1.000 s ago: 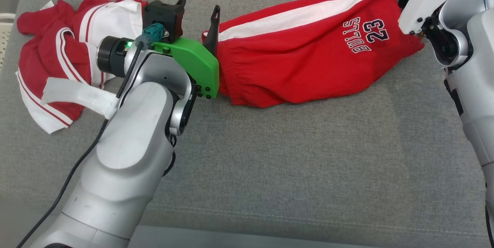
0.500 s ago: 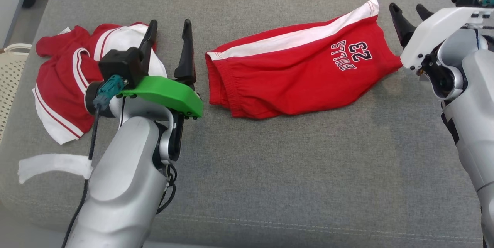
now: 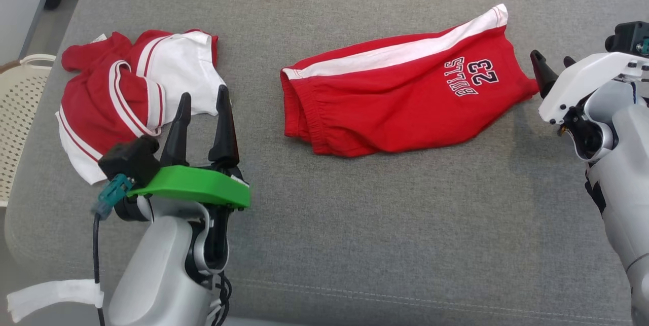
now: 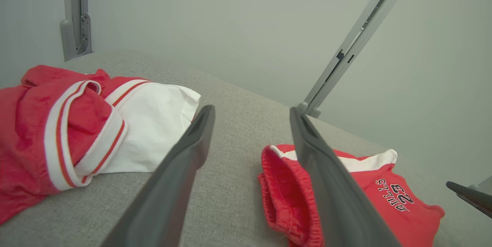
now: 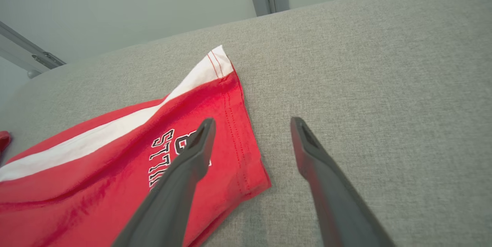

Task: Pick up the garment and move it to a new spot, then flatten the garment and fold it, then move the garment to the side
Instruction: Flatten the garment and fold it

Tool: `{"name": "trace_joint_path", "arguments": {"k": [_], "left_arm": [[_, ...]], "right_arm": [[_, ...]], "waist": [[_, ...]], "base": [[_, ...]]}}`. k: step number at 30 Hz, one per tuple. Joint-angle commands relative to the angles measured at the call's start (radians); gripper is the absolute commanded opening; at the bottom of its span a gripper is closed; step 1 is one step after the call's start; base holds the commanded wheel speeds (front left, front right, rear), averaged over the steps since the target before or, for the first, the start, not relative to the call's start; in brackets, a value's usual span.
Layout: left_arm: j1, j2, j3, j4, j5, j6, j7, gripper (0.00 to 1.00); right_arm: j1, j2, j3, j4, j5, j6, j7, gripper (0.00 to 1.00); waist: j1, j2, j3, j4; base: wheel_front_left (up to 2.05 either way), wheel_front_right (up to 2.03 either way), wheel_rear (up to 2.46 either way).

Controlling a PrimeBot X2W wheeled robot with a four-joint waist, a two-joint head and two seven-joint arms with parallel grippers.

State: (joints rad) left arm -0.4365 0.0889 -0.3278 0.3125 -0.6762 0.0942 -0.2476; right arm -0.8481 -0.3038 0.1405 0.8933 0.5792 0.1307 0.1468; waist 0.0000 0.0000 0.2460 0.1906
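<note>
The garment, red shorts (image 3: 405, 98) with a white side stripe and "BULLS 23" print, lies folded in half lengthwise on the grey cushion (image 3: 380, 214), waistband to the left. My left gripper (image 3: 204, 93) is open and empty, left of and nearer than the waistband, apart from it. The left wrist view has its own gripper (image 4: 251, 109) spread wide, with the waistband of the shorts (image 4: 280, 185) beyond the right finger. My right gripper (image 3: 551, 57) is open just right of the hem. The right wrist view shows this gripper (image 5: 252, 121) above the hem corner of the shorts (image 5: 96, 162).
A crumpled red-and-white shirt (image 3: 116, 98) lies at the cushion's left, also beside my left gripper as the shirt (image 4: 77, 124). A cream basket (image 3: 20, 113) stands off the left edge. Grey metal posts (image 4: 346, 47) rise behind the cushion. The cushion's front edge runs near my arms.
The head camera has pulled back and the picture shifted. My left gripper has drawn away from the waistband toward me. My right gripper has backed off to the right of the hem.
</note>
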Motion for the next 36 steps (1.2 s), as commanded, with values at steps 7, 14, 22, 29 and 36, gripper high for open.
{"name": "trace_joint_path", "arguments": {"k": [7, 14, 22, 29, 36], "left_arm": [[0.11, 0.038, -0.018, -0.045, 0.019, -0.047, -0.009, 1.0], [0.186, 0.068, -0.037, -0.096, 0.035, -0.024, 0.002, 1.0], [0.194, 0.077, -0.048, -0.13, 0.042, -0.013, 0.018, 1.0], [0.196, 0.081, -0.054, -0.143, 0.045, -0.005, 0.023, 1.0], [0.201, 0.077, -0.059, -0.143, 0.039, 0.0, 0.025, 1.0]], "right_arm": [[0.01, 0.009, -0.031, 0.077, -0.014, 0.0, -0.018, 1.0], [-0.01, 0.02, -0.062, 0.152, -0.003, 0.0, 0.0, 1.0], [-0.03, 0.029, -0.098, 0.223, -0.004, 0.0, 0.01, 0.8], [-0.057, 0.031, -0.111, 0.272, -0.018, 0.0, 0.008, 0.32], [-0.065, 0.031, -0.097, 0.311, -0.05, 0.0, 0.013, 0.0]], "waist": [[0.0, 0.0, 0.016, 0.022], [0.0, 0.0, 0.019, 0.037], [0.0, 0.0, 0.023, 0.053], [0.0, 0.0, 0.035, 0.072], [0.0, 0.0, 0.032, 0.077]], "base": [[0.0, 0.0, 0.0], [0.0, 0.0, 0.0], [0.0, 0.0, 0.0], [0.0, 0.0, 0.0], [0.0, 0.0, 0.0]]}}
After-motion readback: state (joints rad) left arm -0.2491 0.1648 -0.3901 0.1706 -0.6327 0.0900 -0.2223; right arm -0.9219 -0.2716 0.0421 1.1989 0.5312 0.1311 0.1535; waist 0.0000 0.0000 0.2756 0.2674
